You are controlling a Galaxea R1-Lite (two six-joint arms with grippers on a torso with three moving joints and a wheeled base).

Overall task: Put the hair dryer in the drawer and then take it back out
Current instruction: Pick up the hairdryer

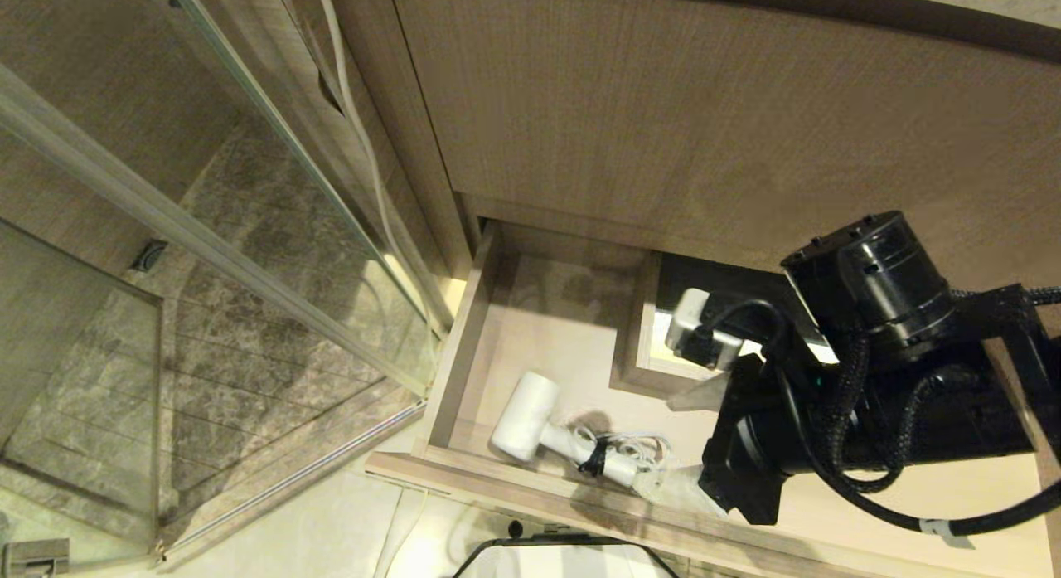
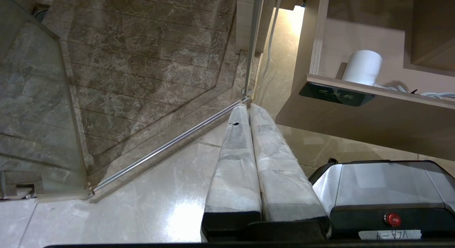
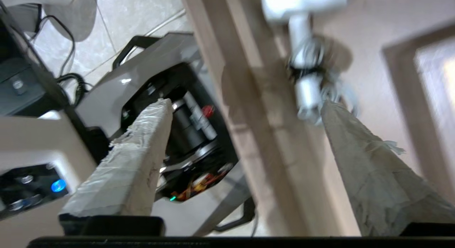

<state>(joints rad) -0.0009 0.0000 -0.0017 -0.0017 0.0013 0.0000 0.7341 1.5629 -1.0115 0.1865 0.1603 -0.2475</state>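
Note:
The white hair dryer lies on its side in the open drawer, near the front left corner, its cord bundled round the handle. From the left wrist view its barrel shows above the drawer front, which carries a dark label plate. My right gripper hovers open just past the handle's end, holding nothing. In the right wrist view the right gripper straddles the drawer front, one finger beside the dryer handle. My left gripper is shut and parked over the floor.
A glass shower door stands left of the drawer. A tall wood-grain panel rises above it. Inside the drawer a raised inner box sits at the back right. A white cord runs down the cabinet side. My base is below.

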